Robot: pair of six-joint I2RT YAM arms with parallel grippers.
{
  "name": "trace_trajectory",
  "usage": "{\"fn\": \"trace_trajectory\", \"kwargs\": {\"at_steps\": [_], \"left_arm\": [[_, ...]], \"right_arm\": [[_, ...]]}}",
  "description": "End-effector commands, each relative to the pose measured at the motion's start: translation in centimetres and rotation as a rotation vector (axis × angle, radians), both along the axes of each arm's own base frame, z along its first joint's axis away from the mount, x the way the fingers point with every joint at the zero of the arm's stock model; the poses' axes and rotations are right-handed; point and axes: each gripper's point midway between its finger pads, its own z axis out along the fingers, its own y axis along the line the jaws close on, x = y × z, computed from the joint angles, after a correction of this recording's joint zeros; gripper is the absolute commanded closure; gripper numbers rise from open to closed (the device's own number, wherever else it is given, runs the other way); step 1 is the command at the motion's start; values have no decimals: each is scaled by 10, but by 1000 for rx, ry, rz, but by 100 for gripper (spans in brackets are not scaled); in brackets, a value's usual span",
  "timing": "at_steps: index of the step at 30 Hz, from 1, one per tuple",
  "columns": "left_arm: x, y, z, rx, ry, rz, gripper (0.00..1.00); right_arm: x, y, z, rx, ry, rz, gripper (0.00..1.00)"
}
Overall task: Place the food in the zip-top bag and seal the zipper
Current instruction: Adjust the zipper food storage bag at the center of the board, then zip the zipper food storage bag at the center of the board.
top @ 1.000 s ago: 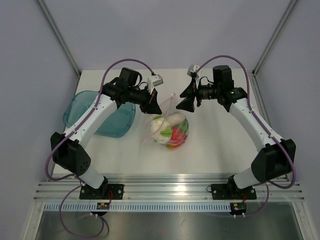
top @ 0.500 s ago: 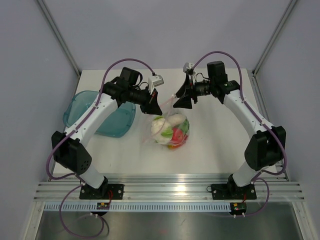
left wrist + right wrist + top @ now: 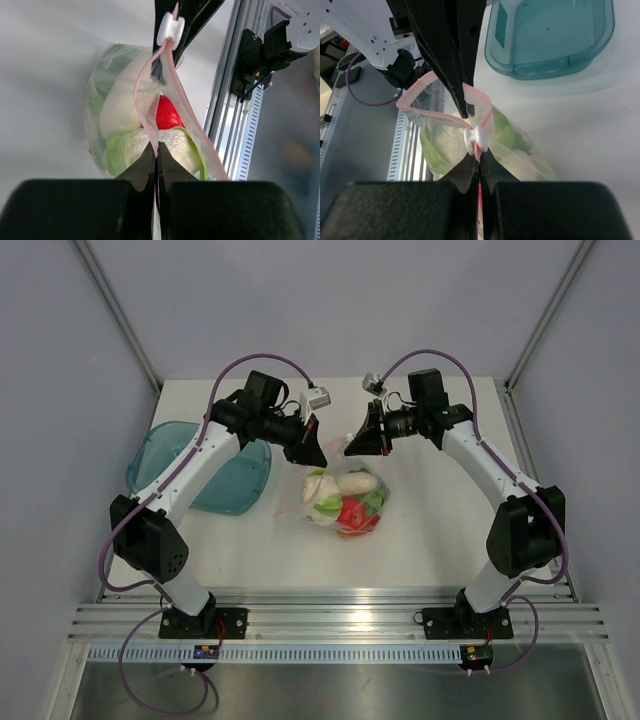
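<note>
Left gripper clamped tight on the zipper; right gripper clamped on it at the white slider. Bag hangs between them mid-table, food inside. Zipper gapes open. Bowl off to the left.

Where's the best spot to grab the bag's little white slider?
Probably pinch the slider across its two flat sides, astride the pink zipper, coming from the right gripper end. The left gripper is shut on one lip of the zipper, so that side is taken.
</note>
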Motion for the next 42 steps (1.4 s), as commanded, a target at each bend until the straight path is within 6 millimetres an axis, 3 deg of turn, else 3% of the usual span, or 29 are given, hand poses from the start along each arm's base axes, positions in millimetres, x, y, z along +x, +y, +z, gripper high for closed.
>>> {"fn": "trace_trajectory", "kwargs": {"at_steps": [1,2,5,6,8,9,13,18,24,30,39,42], "left_arm": [[8,-7,22,-55,-60,-11,100],[10,-7,21,-48,-57,0,100],[14,-2,18,-10,-55,34,96],[15,-1,22,-4,-65,44,77],[15,6,24,32,-87,69,59],[16,9,28,39,-103,78,39],[17,17,57,23,-205,134,9],[-12,1,88,-43,-283,34,8],[-41,-12,96,-90,-311,-131,17],[-50,-21,86,-69,-272,-190,29],[-38,-35,86,-97,-264,-169,31],[-38,-39,88,-121,-249,-179,41]], "right_arm": [[-23,3,19,60,4,33,100],[-23,3,28,79,-47,22,100],[-25,2,28,71,-45,-61,100],[-23,2,28,62,-57,-94,100],[-31,2,29,56,-65,-108,100],[-32,2,30,48,-73,-127,100],[-42,5,38,41,-104,-181,100],[-61,13,46,68,-131,-136,100],[-64,14,43,54,-119,-126,100],[-65,16,46,59,-126,-123,100],[-70,19,49,59,-130,-107,100],[-71,19,49,57,-130,-105,100]]}}
